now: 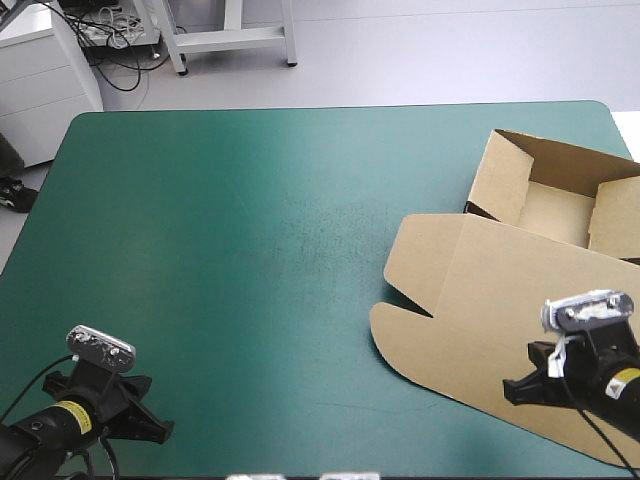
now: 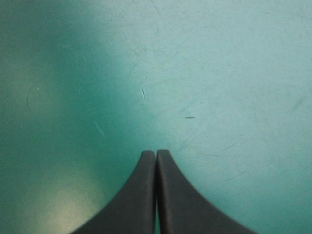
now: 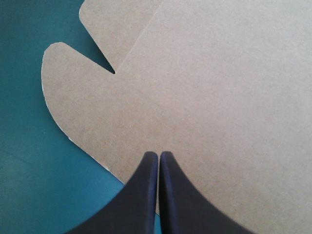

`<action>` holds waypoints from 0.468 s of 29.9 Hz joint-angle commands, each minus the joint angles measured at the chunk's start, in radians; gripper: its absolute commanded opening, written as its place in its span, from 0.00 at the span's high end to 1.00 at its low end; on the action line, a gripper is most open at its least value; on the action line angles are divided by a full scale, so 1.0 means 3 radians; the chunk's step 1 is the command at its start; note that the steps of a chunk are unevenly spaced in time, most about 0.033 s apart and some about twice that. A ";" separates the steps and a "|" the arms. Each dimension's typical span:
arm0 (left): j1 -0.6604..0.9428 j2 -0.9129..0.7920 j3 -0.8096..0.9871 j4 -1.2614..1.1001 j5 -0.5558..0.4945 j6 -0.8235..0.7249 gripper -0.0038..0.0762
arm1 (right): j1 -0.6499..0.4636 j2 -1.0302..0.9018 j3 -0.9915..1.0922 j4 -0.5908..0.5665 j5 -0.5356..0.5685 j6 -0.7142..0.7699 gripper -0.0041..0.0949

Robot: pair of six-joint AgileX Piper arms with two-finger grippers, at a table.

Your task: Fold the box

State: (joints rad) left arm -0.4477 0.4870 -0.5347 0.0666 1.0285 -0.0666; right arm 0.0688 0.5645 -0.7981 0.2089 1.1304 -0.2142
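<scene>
**A:** High view first: where was the box (image 1: 520, 290)?

**B:** It was at the right of the frame, on the teal-green cover (image 1: 250, 250). Its tray (image 1: 560, 205) stood open at the upper right with walls raised. The lid (image 1: 480, 300) lay flat, reaching toward the lower right corner.

**A:** And the right gripper (image 3: 159, 153)?

**B:** Its black fingers were pressed together into one point, with nothing between them. It hung over the lid, close to the lid's rounded edge. Ahead of it a notch (image 3: 113, 72) split two rounded flaps. It wasn't touching the board.

**A:** What about the left gripper (image 2: 156, 152)?

**B:** That one was closed too, and empty. It was at the lower left of the high view, over bare cover and well apart from the box.
</scene>
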 commanded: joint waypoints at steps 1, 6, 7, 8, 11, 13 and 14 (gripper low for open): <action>-0.0011 0.0026 -0.0075 -0.0030 -0.0192 -0.0012 0.99 | 0.0017 -0.0357 0.0164 0.0070 -0.0225 -0.0006 0.96; -0.0011 0.0026 0.0020 -0.0120 -0.0192 -0.0012 0.99 | 0.0017 -0.0746 0.0417 0.0070 -0.0225 -0.0006 0.96; -0.0011 0.0026 0.0051 -0.0136 -0.0192 -0.0012 0.99 | 0.0017 -0.0801 0.0446 0.0070 -0.0219 -0.0006 0.96; -0.0011 0.0026 0.0059 -0.0154 -0.0186 -0.0005 0.99 | 0.0017 -0.0851 0.0480 0.0070 -0.0226 -0.0006 0.96; -0.0011 0.0026 0.0058 -0.0154 -0.0200 0.0002 0.99 | 0.0017 -0.0985 0.0598 0.0031 -0.0279 -0.0006 0.96; -0.0011 0.0026 0.0058 -0.0154 -0.0200 0.0002 0.99 | 0.0017 -0.1034 0.0672 0.0018 -0.0305 -0.0012 0.96; -0.0011 0.0026 0.0058 -0.0154 -0.0200 0.0002 0.99 | 0.0017 -0.1058 0.0718 0.0018 -0.0305 -0.0012 0.96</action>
State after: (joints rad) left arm -0.4477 0.4870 -0.4922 0.0267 1.0213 -0.0632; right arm 0.0688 0.2510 -0.5874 0.2118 1.1098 -0.2142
